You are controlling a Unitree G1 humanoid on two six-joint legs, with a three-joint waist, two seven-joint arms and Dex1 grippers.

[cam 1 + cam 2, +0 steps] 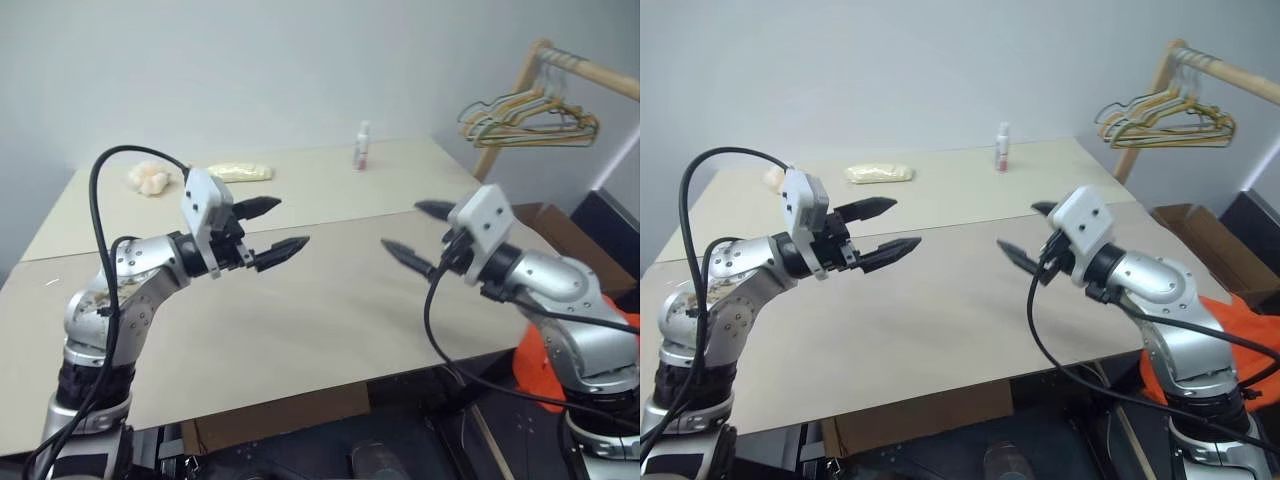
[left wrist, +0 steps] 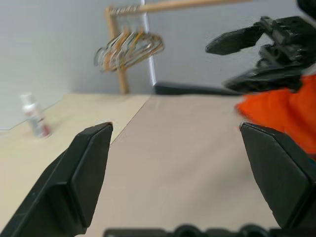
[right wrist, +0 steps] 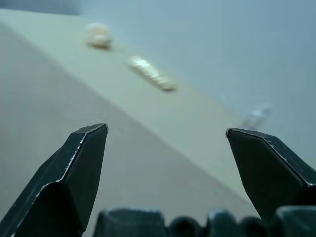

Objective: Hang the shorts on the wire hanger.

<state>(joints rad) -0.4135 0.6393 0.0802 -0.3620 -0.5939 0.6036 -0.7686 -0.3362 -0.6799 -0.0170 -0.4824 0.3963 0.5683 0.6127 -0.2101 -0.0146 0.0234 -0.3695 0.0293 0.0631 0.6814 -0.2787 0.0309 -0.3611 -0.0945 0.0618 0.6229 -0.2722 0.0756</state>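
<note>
- Left eye view: the left gripper point(image 1: 272, 229) has its two black fingers spread wide with nothing between them, hanging above the table point(image 1: 300, 320) and touching nothing.
- The right gripper point(image 1: 418, 233) is likewise spread wide and empty, above the table on the right side, its tips facing the left gripper's across a gap of bare tabletop.
- Both arms are bent at the elbow and raised, each gripper pointing roughly level and inward toward the other.
- The shorts point(image 1: 540, 365) are a bright orange bunch low at the right, below the table's near right edge and behind the right arm, which covers much of them; their shape cannot be made out. In the left wrist view they show as an orange mass point(image 2: 284, 111) behind the right gripper.
- A bunch of hangers point(image 1: 525, 118) hangs from a wooden rail point(image 1: 590, 70) at the far right, well apart from both grippers. Whether the wire hanger is among them I cannot tell; the wires overlap.
- On the far part of the table stand a small white bottle point(image 1: 362, 145), a pale yellow flat item point(image 1: 240, 172) and a pale crumpled lump point(image 1: 150, 178), partly hidden by the left arm's cable.
- A cardboard box point(image 1: 1200, 235) sits beyond the table's right end, partly cut off.
</note>
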